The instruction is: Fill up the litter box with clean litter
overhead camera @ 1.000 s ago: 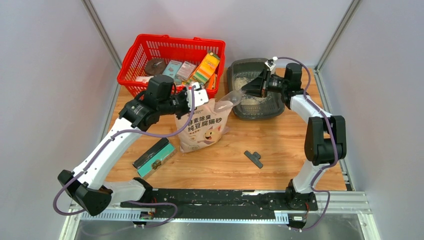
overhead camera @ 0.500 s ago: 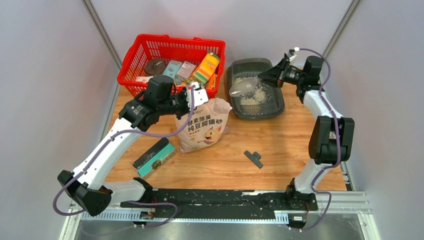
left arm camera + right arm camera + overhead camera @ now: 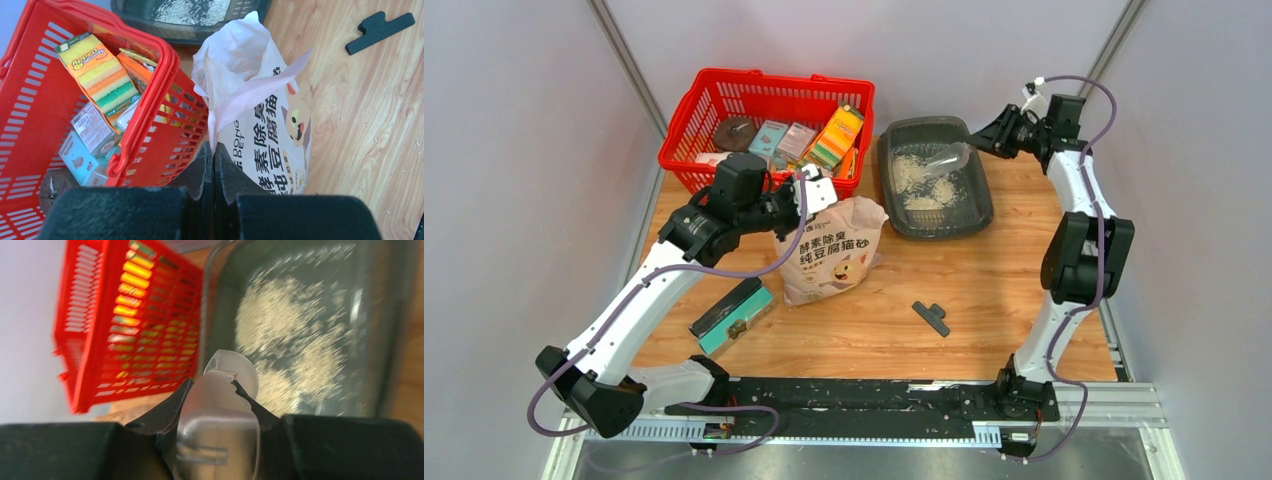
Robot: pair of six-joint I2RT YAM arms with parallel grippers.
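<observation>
Litter box (image 3: 887, 170) beneath scoop (image 3: 944, 160) | right jaws pinch scoop | left jaws pinch litter bag (image 3: 829, 255)

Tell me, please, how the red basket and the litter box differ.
The red basket has tall slotted walls; the litter box is dark grey, solid and shallow. The red basket holds packaged goods; the litter box holds patches of pale litter. Both stand on the wooden table.

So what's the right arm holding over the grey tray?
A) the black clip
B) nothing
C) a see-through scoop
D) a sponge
C: the right arm's jaws clamp a clear plastic scoop above the litter box, which has litter in it.
</observation>
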